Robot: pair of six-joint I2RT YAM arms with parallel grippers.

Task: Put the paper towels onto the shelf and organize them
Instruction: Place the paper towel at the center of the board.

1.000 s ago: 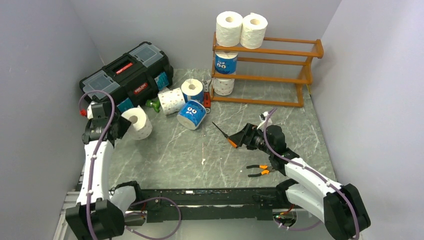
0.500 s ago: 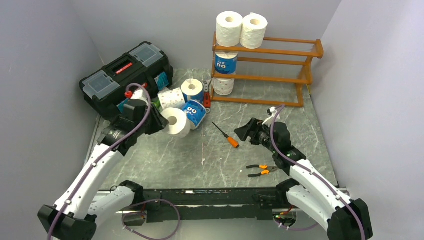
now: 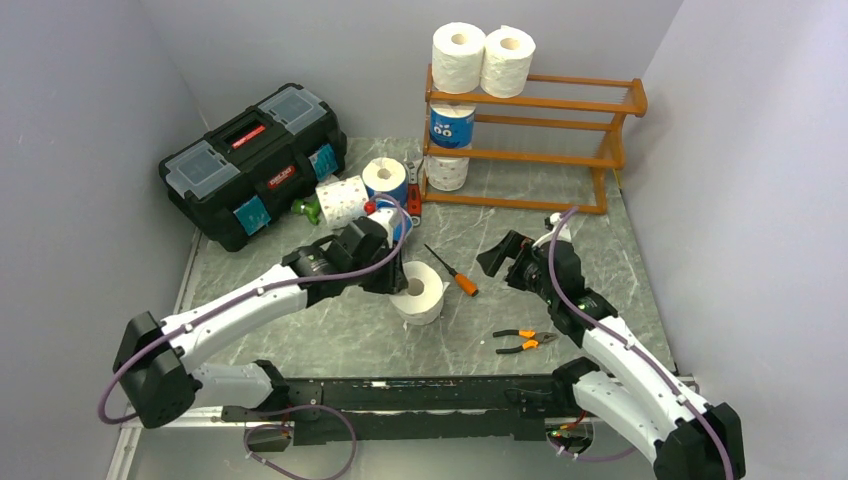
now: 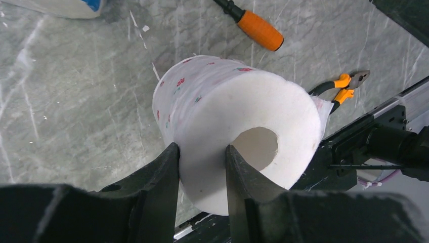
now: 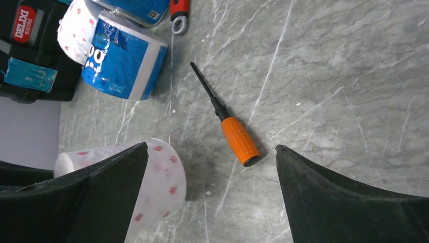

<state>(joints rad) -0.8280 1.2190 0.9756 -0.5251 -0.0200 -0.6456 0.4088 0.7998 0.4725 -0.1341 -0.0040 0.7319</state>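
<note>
White roll (image 3: 420,290), red-flecked, located mid-table, well near of the shelf (image 3: 570,103) and just left of the orange screwdriver (image 3: 455,275). My left gripper (image 4: 201,154) pinches its wall. My right gripper (image 5: 211,149) is spread wide, holding nothing, right of the screwdriver. Four other rolls (image 3: 458,55) occupy the shelf's left end.

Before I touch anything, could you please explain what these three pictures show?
Two white robot arms are bolted at the near edge of a table. The wide picture looks down from above; the other two come from cameras on each wrist. The left claw grips a white roll; the right claw is open and empty, facing a screwdriver. Also on the table: pliers, a black toolbox, loose rolls and a wooden shelf holding four rolls.
</note>
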